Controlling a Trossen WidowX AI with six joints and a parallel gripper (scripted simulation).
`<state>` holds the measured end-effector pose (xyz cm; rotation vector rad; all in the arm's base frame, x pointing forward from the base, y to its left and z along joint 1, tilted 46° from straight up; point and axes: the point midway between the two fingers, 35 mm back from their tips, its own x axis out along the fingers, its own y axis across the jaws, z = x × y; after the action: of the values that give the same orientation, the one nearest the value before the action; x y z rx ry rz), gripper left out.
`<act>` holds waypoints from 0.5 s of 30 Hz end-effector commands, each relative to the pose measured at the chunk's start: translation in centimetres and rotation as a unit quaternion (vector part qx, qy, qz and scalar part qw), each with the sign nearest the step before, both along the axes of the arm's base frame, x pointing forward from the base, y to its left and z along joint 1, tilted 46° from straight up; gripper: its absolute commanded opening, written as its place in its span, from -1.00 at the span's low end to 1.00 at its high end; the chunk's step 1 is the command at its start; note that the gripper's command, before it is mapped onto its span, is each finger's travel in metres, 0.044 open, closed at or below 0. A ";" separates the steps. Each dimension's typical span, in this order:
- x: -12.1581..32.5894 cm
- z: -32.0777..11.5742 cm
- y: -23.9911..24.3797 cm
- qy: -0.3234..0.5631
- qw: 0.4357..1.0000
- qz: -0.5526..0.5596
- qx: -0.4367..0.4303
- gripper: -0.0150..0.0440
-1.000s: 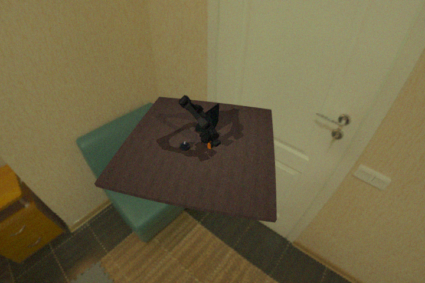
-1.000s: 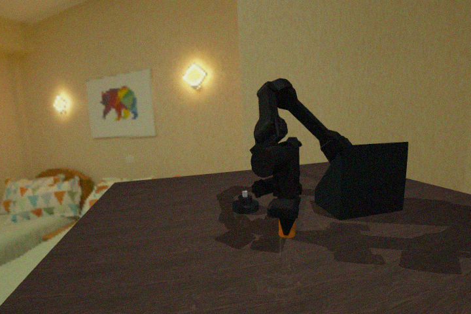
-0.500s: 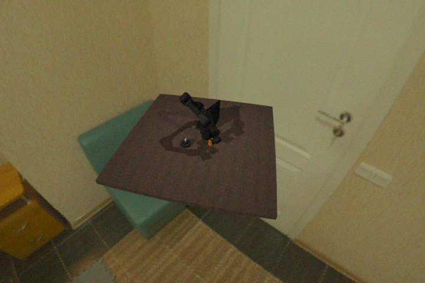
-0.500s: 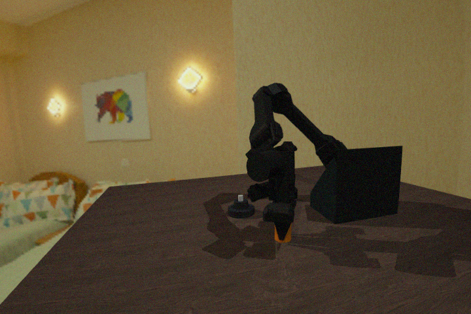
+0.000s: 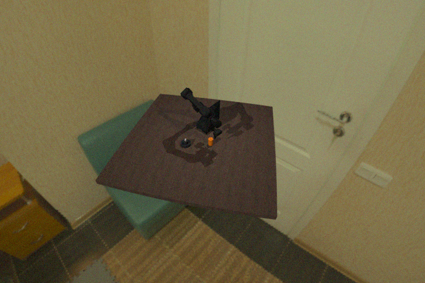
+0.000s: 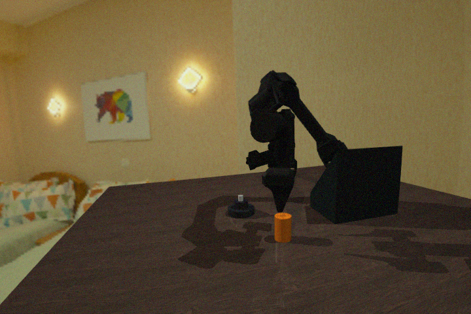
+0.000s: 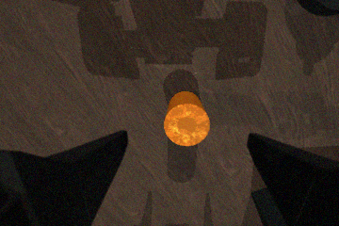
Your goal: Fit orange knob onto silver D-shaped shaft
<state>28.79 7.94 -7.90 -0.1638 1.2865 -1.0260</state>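
1. Spanning the scene, the table (image 5: 186,180) (image 6: 206,288) (image 7: 45,108) carries everything we need.
2. Our arm (image 5: 198,105) (image 6: 280,125) reaches down over it.
3. Our gripper (image 5: 216,133) (image 6: 279,210) (image 7: 186,137) has its jaws spread wide, holding nothing, above the knob.
4. The round pedestal (image 5: 185,144) (image 6: 240,211) (image 7: 325,6) waits near the knob, not touching it.
5. The orange knob (image 5: 210,141) (image 6: 282,229) (image 7: 186,124) stands upright on the table; we can't tell whether the darker patch on top is its hole.
6. The silver shaft (image 5: 185,140) (image 6: 240,197) is bare, so we judge this a regrasp stage: next we centre, lower and grip, hole downward and flats matched before pushing.
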 end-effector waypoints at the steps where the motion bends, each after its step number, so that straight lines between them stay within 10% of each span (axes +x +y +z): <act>1: -0.1 0.2 0.3 0.001 1.000 -0.004 0.000 1.00; 15: -0.2 -1.7 -1.6 0.001 1.000 -0.004 0.000 1.00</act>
<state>28.75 7.03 -9.08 -0.1503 1.2855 -1.0291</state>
